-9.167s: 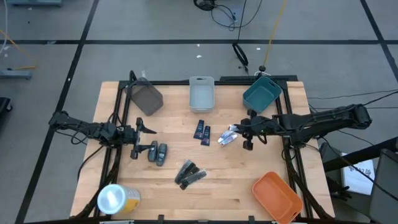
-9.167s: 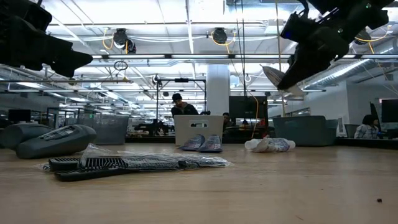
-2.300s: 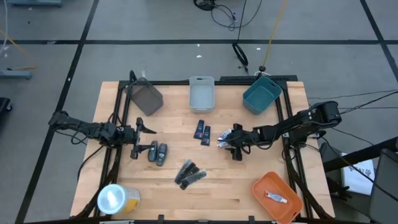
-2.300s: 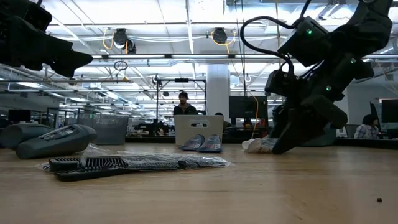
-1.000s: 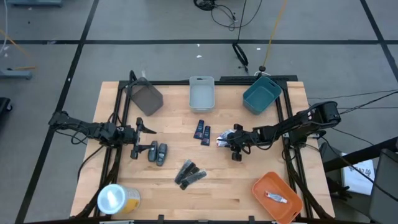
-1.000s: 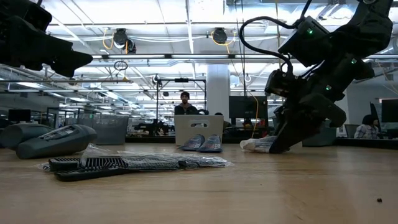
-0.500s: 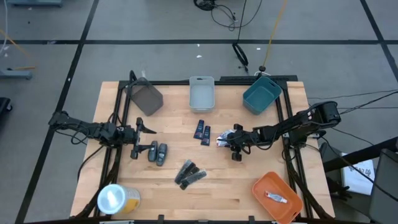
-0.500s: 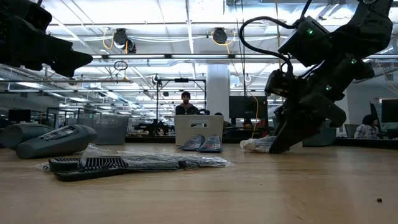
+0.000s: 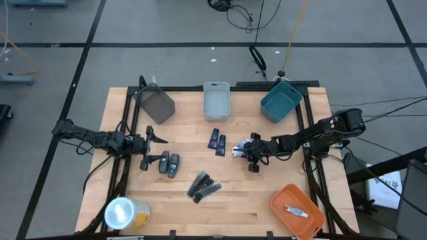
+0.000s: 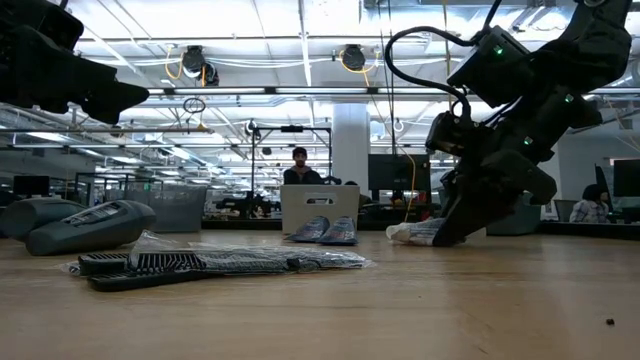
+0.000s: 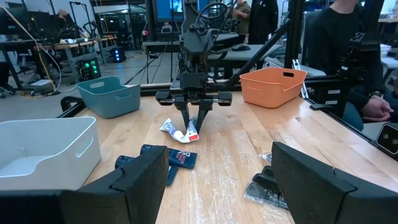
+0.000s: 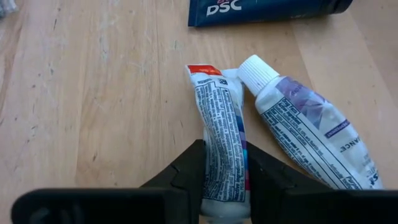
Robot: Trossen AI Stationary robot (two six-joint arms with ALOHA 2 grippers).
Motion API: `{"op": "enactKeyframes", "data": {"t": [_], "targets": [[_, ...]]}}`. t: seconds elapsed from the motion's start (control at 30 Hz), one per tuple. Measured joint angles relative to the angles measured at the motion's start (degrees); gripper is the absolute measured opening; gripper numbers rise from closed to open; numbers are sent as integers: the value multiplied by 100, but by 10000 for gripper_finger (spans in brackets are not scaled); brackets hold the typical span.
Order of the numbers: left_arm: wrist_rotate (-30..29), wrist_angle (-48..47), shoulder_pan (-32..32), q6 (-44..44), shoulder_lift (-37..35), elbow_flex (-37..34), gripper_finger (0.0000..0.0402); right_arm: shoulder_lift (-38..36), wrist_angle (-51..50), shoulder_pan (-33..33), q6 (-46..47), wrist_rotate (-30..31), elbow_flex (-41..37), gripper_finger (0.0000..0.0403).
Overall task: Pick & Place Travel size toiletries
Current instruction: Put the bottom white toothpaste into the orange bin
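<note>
The right gripper (image 9: pixel 249 154) was down at the table's middle-right, fingers (image 12: pixel 189 171) pinched narrow on a white tube w/ red-edged crimp (image 12: pixel 219 136) (clamped from both sides, tube lying flat on the wood). Touching that one lay a second white tube w/ screw cap (image 12: pixel 305 134), cap end just beside the first tube's crimp. The left wrist view showed the same grip from across the table: right gripper (image 11: pixel 192 124) pointing down at the pair of tubes.

Left gripper (image 9: pixel 149 148) hung at the table's left side, fingers (image 11: pixel 138 185) spread wide, nothing between them. Just beside it lay two dark grey oval pieces (image 9: pixel 169 163). Two dark blue packets (image 9: pixel 216 141) sat near table centre, side by side, between the grippers. Black sticks in clear wrap (image 9: pixel 203 186) lay nearer the front edge, below the packets in the high view.

Bins: dark grey bin (image 9: pixel 156 104), white bin (image 9: pixel 216 100) and teal bin (image 9: pixel 280 101) along the far edge; orange bin (image 9: pixel 297 212) at front right w/ one tube (image 9: pixel 294 212) lying inside. Yellow roll w/ white top (image 9: pixel 123 213) stood at the front-left corner, well apart from the rest.
</note>
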Motion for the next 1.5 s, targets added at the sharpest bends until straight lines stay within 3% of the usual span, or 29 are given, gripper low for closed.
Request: {"op": "enactKeyframes", "data": {"t": [0.37,0.67,1.13,1.37,1.5], "targets": [[0,2,0,0,0,0,282,-438,286,105,-187,1,7,62],[0,0,0,0,0,-2,282,-1405,-22,411,-192,-17,7,60],[0,0,0,0,2,0,282,-3266,-1112,1534,525,-6,7,58],[0,0,0,0,1,-1,282,-3559,-1265,2287,1180,30,52,57],[0,0,0,0,0,-2,282,-3568,-1637,2799,1476,376,389,57]]}}
